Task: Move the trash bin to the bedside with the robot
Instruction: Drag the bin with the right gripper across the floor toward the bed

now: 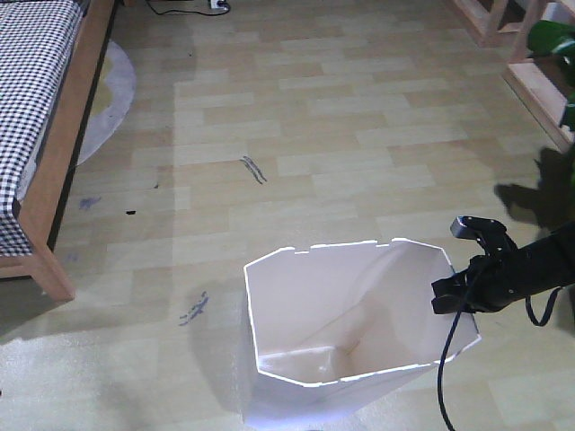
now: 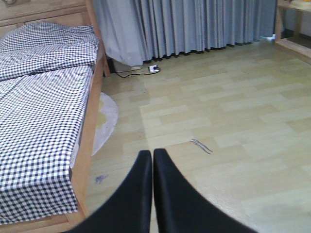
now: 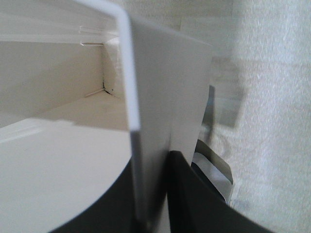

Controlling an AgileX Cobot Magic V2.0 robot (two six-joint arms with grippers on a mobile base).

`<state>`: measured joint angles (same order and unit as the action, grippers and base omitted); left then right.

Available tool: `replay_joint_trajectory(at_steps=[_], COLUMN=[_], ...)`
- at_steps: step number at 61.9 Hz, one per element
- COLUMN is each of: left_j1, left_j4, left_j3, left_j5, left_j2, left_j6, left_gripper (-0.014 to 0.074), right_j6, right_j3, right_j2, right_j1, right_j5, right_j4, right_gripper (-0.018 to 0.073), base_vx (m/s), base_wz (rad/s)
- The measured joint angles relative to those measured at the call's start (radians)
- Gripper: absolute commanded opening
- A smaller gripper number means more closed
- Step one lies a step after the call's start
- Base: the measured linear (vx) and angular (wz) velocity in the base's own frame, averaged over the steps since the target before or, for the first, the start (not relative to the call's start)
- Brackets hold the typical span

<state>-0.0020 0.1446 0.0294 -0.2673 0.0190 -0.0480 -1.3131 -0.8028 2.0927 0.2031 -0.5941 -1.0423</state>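
Black right gripper (image 3: 153,167) pinches the wall of the white faceted plastic trash bin (image 1: 305,305) (left gripper (image 2: 152,153): fingers pressed together, empty). Bin stands well apart from the wooden-framed checked bed (image 1: 40,81); transport remains.

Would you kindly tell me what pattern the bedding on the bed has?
A black-and-white check. The bedding shows best in the left wrist-mounted view.

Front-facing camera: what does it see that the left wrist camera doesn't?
Only the front-facing view shows the white trash bin with the right claw pinching its rim. Only the left wrist view shows the left claw, shut on nothing, plus grey curtains and a pillow. Both show the checked bed, the round rug and the wooden floor.
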Motion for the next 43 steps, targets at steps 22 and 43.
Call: replay_joint_trajectory(at_steps=[22, 43], left_j1=[0.0, 0.0], left_j4=[0.0, 0.0], left_j3=[0.0, 0.0], left_j5=[0.0, 0.0], left_j2=[0.0, 0.0], left_j6=[0.0, 0.0], left_gripper=[-0.0006, -0.0006], right_j6=[0.0, 0.0], right_j3=[0.0, 0.0], right_j2=[0.0, 0.0], right_j1=[0.0, -0.001], right_j5=[0.0, -0.001], right_j4=[0.0, -0.001], right_gripper=[-0.0006, -0.0006], base_vx=[0.33, 0.33], base_wz=[0.21, 0.19])
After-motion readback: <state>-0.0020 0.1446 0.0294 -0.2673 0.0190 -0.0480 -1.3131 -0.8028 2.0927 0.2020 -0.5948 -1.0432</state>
